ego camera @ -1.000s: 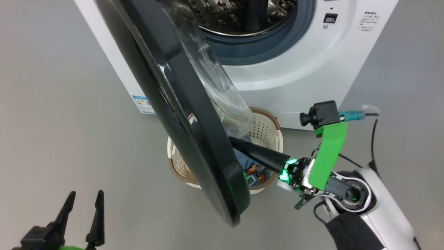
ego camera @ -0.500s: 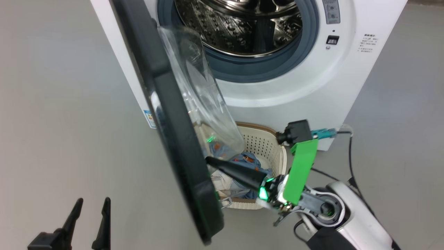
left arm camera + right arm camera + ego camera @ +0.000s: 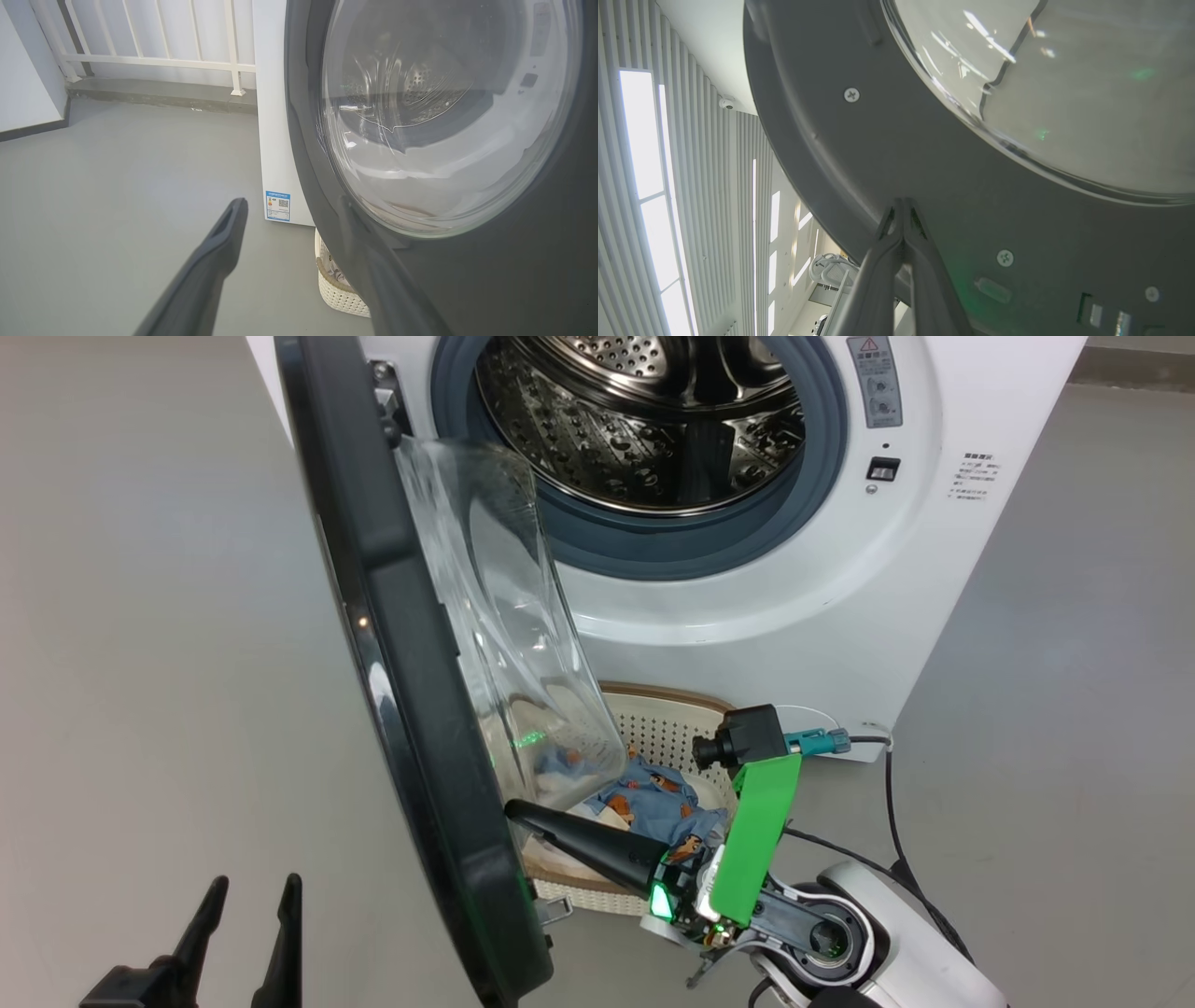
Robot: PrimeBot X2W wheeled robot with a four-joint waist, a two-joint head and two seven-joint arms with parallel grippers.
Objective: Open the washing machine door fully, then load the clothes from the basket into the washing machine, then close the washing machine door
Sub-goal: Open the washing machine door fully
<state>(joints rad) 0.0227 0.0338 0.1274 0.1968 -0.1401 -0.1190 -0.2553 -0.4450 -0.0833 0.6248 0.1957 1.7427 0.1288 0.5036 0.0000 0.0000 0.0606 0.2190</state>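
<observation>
The white washing machine (image 3: 794, 616) stands with its steel drum exposed. Its round dark door (image 3: 411, 709) is swung out and seen nearly edge-on, the clear glass bowl (image 3: 495, 616) bulging towards the drum. My right gripper (image 3: 512, 807) is shut, its tip pressed against the door's grey inner face (image 3: 878, 154) near the lower rim; the right wrist view shows the right gripper (image 3: 902, 201) touching there. Below the door, the cream basket (image 3: 672, 728) holds the light blue printed clothes (image 3: 653, 798). My left gripper (image 3: 247, 915) is open and empty, on the door's outer side (image 3: 467, 280).
Grey floor spreads to the left of the washer. A blue label sticker (image 3: 278, 205) sits low on the washer's side. A white railing (image 3: 154, 60) and a step run behind. A black cable (image 3: 892, 821) trails from the right arm across the floor.
The head view has shifted, showing more of the drum. The door has swung further from the opening, and my shut right gripper has followed, still pressed on its inner face. The left gripper stays open.
</observation>
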